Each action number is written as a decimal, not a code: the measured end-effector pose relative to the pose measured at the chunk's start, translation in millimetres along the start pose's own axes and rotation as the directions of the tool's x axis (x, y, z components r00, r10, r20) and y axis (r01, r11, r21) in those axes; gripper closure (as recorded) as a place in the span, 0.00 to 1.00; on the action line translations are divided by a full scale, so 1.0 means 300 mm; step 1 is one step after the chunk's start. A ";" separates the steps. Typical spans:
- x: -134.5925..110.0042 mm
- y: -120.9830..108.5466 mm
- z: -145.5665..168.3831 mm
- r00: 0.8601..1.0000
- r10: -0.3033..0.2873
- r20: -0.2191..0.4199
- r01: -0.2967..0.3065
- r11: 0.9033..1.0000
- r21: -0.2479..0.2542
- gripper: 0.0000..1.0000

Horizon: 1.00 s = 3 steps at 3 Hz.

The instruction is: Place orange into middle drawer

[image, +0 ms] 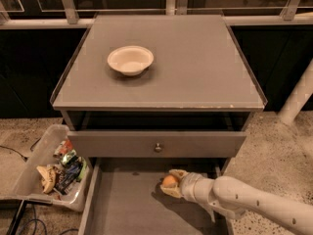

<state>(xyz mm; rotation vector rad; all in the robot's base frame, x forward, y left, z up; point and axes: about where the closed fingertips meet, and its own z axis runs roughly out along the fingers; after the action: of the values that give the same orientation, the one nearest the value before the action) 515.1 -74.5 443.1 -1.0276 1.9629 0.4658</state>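
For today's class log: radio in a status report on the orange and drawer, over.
Gripper shut on orange, low inside middle drawer. Orange not yet released. No obstruction seen.

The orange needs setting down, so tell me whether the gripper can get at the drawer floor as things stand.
Probably yes. The gripper, shut on the orange, sits inside the open drawer, below the knobbed front. The drawer's bare floor lies right under it with nothing in between.
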 end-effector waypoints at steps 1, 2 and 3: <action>0.061 -0.005 0.048 0.999 -0.008 -0.051 0.008 1.000 0.002 1.00; 0.127 -0.011 0.104 0.996 0.024 -0.083 -0.026 1.000 -0.014 1.00; 0.180 0.002 0.152 0.993 0.050 -0.111 -0.055 0.998 -0.044 1.00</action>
<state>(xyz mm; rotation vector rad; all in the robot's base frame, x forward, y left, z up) 521.8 -71.2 372.7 -1.0526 2.0901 0.4954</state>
